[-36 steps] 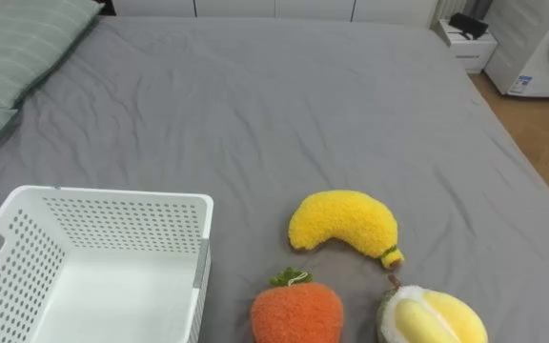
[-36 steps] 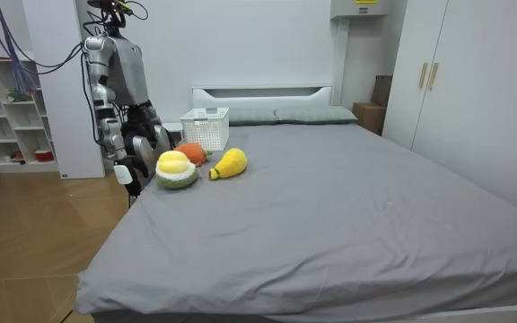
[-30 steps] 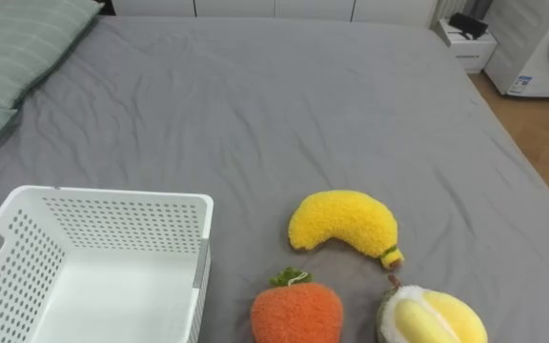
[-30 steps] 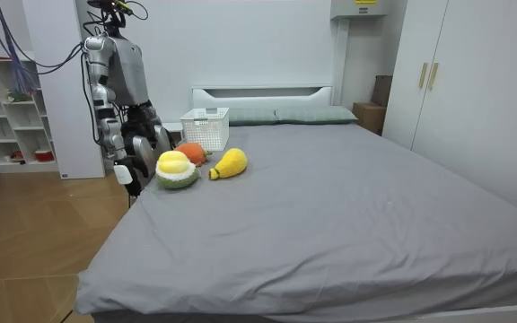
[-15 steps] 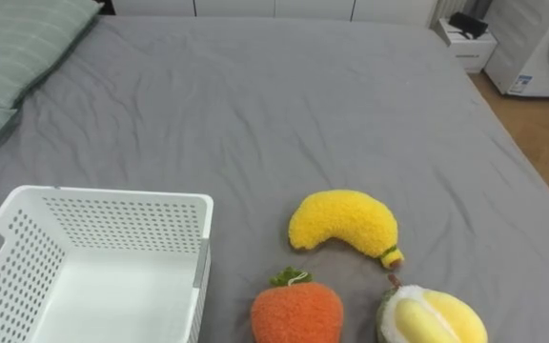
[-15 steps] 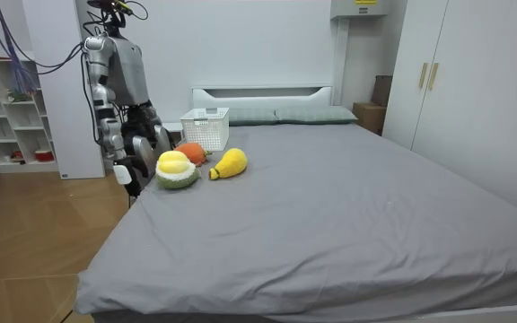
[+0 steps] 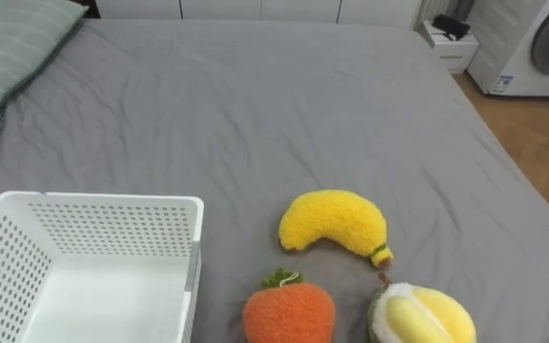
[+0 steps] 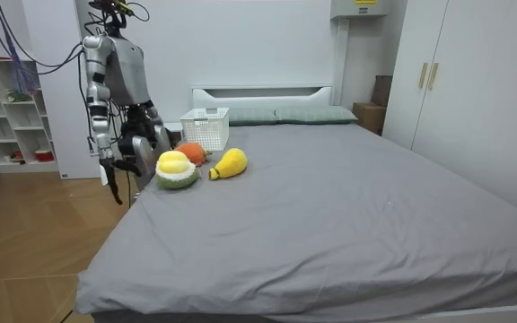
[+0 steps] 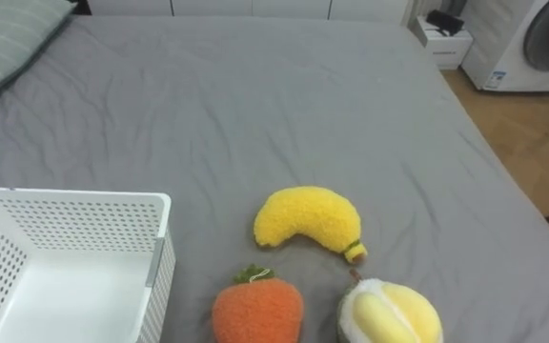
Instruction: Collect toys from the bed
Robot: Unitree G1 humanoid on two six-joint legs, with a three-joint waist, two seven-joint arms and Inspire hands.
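Three plush toys lie on the grey bed (image 7: pixel 255 105) close in front of me. The yellow banana (image 7: pixel 336 221) lies furthest in, the orange carrot-like toy (image 7: pixel 289 312) and the green and yellow durian (image 7: pixel 422 316) lie at the near edge. A white perforated basket (image 7: pixel 103 205) stands to their left with nothing in it. In the room view I stand at the bedside by the toys. My right hand (image 8: pixel 110 172) hangs out from my side over the floor. My left hand (image 8: pixel 158 139) stays low by the bed's edge.
Green striped pillows (image 7: pixel 8 43) lie at the far left by the headboard. A washing machine (image 7: pixel 541 43) and a small white stand (image 7: pixel 446 43) are beyond the bed's far right corner. Shelves (image 8: pixel 12 117) stand behind me, wardrobes (image 8: pixel 456 81) across the room.
My right arm has swung outward from my body, away from the bed. The eye view has shifted a little; the toys and basket lie where they were.
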